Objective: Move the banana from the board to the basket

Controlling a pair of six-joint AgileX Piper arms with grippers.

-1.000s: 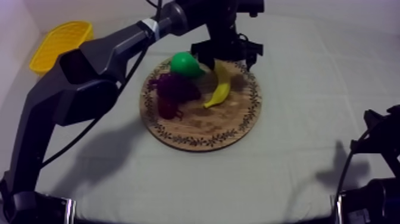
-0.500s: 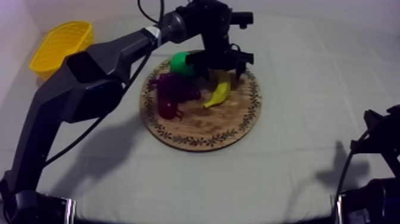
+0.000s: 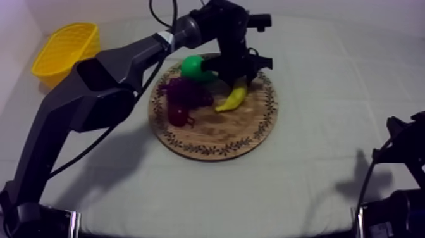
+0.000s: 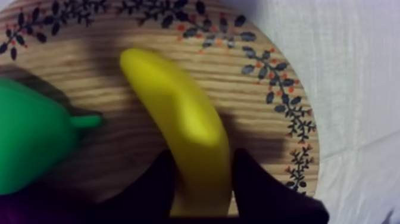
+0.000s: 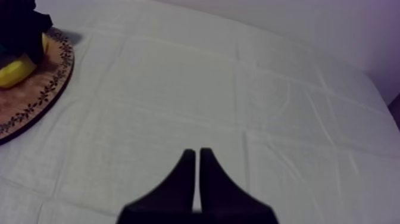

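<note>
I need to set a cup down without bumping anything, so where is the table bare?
Widest free patch: cloth between the board and the right gripper. The strip in front of the board is bare too, like the board's near part. Crowded: its far part, with pear, grapes, small red fruit, banana and the left gripper.

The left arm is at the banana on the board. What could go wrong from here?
1. The left end effector is closing on the banana near one end, so the long free part could swing down or slip out when it is lifted.
2. The pear lies close beside the grasp with its stem pointing at the banana. A sideways pull could knock it.
</note>
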